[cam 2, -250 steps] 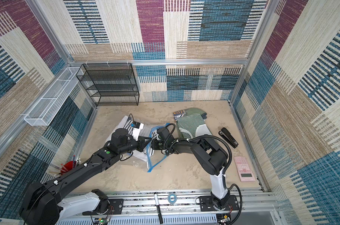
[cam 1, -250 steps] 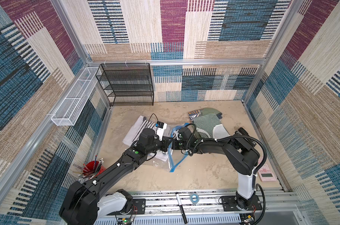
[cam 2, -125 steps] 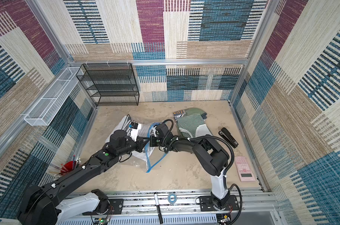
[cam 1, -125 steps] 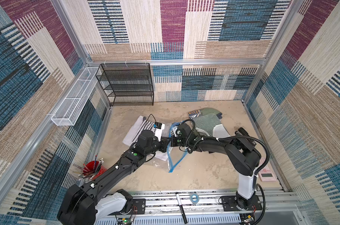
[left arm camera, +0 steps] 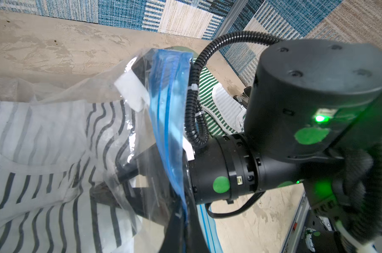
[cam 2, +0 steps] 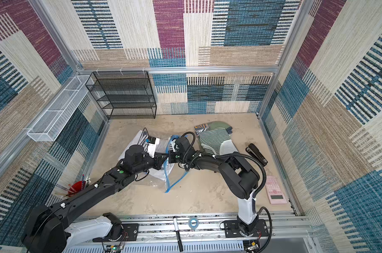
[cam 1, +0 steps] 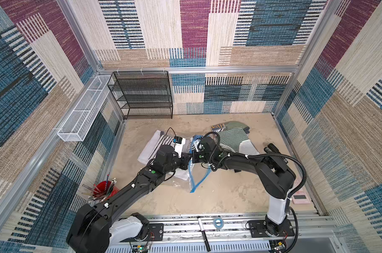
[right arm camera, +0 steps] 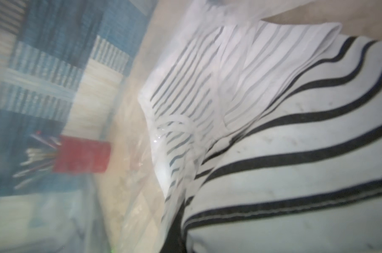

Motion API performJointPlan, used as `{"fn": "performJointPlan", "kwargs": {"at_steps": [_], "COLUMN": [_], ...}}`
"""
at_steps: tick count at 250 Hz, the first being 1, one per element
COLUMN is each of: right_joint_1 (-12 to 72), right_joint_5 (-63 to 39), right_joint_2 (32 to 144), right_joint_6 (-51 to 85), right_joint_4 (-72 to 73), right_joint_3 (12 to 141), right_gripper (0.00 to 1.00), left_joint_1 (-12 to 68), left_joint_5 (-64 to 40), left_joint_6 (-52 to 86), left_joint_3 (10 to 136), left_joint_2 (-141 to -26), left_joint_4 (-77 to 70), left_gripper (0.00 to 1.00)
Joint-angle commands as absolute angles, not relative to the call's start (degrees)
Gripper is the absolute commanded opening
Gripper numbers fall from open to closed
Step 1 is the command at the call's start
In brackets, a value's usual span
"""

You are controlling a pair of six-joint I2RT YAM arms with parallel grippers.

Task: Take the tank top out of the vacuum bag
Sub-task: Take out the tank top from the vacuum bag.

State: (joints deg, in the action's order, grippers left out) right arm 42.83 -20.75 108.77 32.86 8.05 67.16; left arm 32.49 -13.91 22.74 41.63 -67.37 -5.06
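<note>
Centre of the table (cam 1: 229, 197), and both arms meet at the vacuum bag (cam 1: 196, 183). My left jaws are clamped on its blue zip strip (left arm camera: 167, 105). In the left wrist view the strip runs straight down into them, and that edge stands lifted off the table. My right jaws are inside the bag's mouth, seen through the clear plastic, and closed; whether they pinch any cloth I cannot tell. The tank top (cam 1: 154, 147), white with dark stripes, lies inside the bag, stretching toward ten o'clock from the jaws. It fills most of the right wrist view. Around the table: a green-striped garment (cam 1: 231, 137) at two o'clock, a red cup of pencils (cam 1: 102, 189) at eight, a pink calculator (cam 2: 275, 190) at four.
</note>
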Motion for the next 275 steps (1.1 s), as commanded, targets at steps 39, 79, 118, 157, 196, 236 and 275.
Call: {"fn": "performJointPlan", "kwargs": {"at_steps": [39,79,118,157,196,236,275], "right_joint_1": [43.1,43.1,42.9,42.6,42.5,42.5,42.5], "right_joint_5": [-23.5,-23.2,-22.0,-21.5,-23.2,-22.2,-23.3], "right_joint_2": [108.1,106.8,100.5,97.6,98.9,97.8,97.5], "right_joint_6": [31.0,32.2,34.0,35.3,36.5,35.9,33.4], "right_joint_4": [11.8,13.2,17.7,17.1,16.8,15.4,13.2], "right_joint_3": [68.2,65.5,59.2,57.2,57.2,57.4,60.0], "right_gripper": [0.00,0.00,0.00,0.00,0.00,0.00,0.00], "left_joint_1": [32.5,32.5,32.5,32.4,31.9,31.4,31.4], "left_joint_5": [-14.5,-11.6,-7.1,-5.9,-5.2,-6.1,-9.1], "left_joint_6": [22.8,23.2,23.8,23.4,23.7,22.3,22.1], "left_joint_3": [42.0,42.5,43.3,43.3,42.3,42.6,41.9], "left_joint_2": [-67.9,-67.6,-68.1,-67.7,-65.0,-62.9,-62.7], "left_joint_4": [-4.7,-4.1,-3.2,-3.7,-4.9,-2.6,-3.2], "left_gripper": [0.00,0.00,0.00,0.00,0.00,0.00,0.00]}}
